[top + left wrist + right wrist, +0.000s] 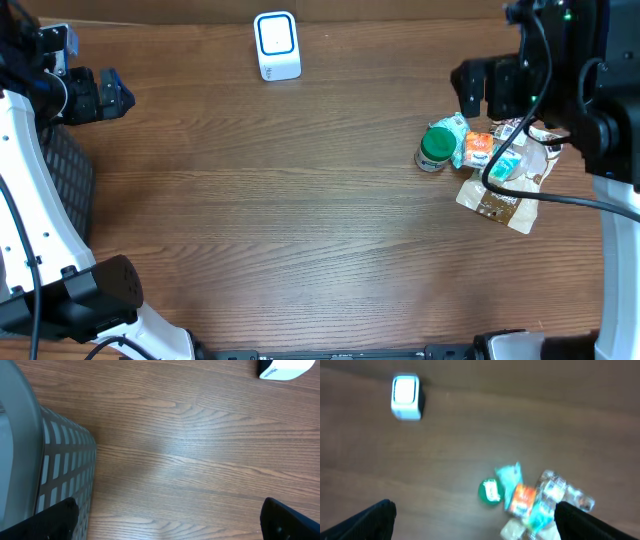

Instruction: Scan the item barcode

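Observation:
A white scanner with a blue face (277,45) stands at the table's far edge, and it also shows as the scanner (282,367) and the scanner (406,396). Several items lie heaped at the right: a green-lidded jar (435,148), an orange packet (478,148), teal packets, a clear bag and a brown pouch (497,205). My right gripper (478,88) hangs open above the heap's far side. In the blurred right wrist view the jar (490,492) and the orange packet (522,499) lie ahead of the right gripper (475,522). My left gripper (167,522) is open over bare wood at the far left.
A dark mesh basket (65,175) stands at the table's left edge, just left of my left gripper (108,92); its grey wall (65,465) fills the left of the left wrist view. Brown wood lies between the scanner and the heap.

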`<state>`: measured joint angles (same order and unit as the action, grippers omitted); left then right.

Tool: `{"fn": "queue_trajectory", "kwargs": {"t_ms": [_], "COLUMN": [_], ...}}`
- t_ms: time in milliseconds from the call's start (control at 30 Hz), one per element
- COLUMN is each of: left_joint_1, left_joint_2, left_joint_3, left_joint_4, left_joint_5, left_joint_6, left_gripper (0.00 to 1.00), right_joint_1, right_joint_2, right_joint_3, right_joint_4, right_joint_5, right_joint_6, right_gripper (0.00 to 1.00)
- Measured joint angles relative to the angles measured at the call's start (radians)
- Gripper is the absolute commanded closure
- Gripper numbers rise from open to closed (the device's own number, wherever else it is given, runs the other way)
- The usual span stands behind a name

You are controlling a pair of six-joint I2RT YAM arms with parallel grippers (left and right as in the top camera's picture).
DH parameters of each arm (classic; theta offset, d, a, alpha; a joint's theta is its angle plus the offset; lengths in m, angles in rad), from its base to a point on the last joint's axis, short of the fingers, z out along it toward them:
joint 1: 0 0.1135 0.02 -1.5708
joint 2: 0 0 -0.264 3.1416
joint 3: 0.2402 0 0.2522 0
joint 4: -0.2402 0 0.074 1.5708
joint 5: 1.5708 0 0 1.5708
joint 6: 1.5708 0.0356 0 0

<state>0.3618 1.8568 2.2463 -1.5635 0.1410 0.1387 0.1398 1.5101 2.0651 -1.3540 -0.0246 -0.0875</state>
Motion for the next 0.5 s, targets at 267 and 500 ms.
{"fn": "queue_trajectory", "kwargs": {"t_ms": [267, 500], "left_joint_1": [0.0, 0.0], "left_joint_2": [0.0, 0.0], "left_joint_3": [0.0, 0.0], "left_joint_4": [0.001, -0.001], "left_joint_5": [0.0, 0.0], "left_joint_6": [0.0, 0.0], "left_gripper": [0.0, 0.0], "right_joint_1": [-0.002, -0.002], "right_joint_2": [-0.332, -0.763], "right_joint_3": [-0.536, -1.147], "right_joint_4": [0.549, 1.008], "right_joint_5": [-0.002, -0.039], "right_joint_6": [-0.014, -0.017], "right_gripper": [0.0, 0.0]}}
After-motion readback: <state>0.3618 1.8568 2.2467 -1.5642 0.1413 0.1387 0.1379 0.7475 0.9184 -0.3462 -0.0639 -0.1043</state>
